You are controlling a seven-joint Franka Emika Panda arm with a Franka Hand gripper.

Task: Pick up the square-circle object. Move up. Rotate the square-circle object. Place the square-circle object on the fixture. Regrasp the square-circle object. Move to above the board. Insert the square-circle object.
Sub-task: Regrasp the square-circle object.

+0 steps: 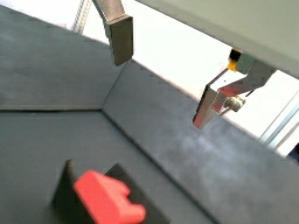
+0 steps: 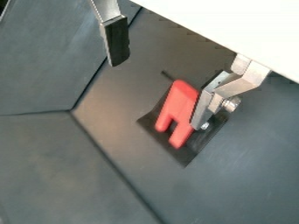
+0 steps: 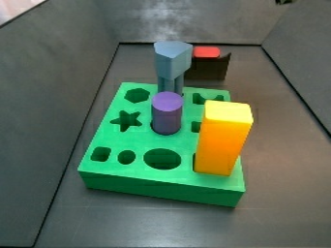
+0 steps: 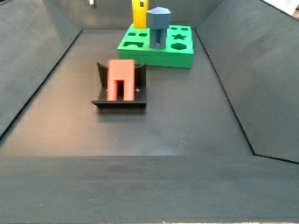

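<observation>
My two-finger gripper (image 2: 163, 79) hangs open and empty above the small red plastic square-circle object (image 2: 179, 108), which rests on the dark blocky fixture (image 4: 119, 94), nearer one silver finger (image 2: 212, 103), its long axis roughly square to the line between the fingers.

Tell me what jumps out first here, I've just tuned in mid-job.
The red block lies on the dark fixture in the middle of the floor, with nothing gripping it. Behind it the green board carries a tall yellow block, a purple cylinder and a grey-blue post. The gripper hangs open above the red block, fingers apart.
</observation>
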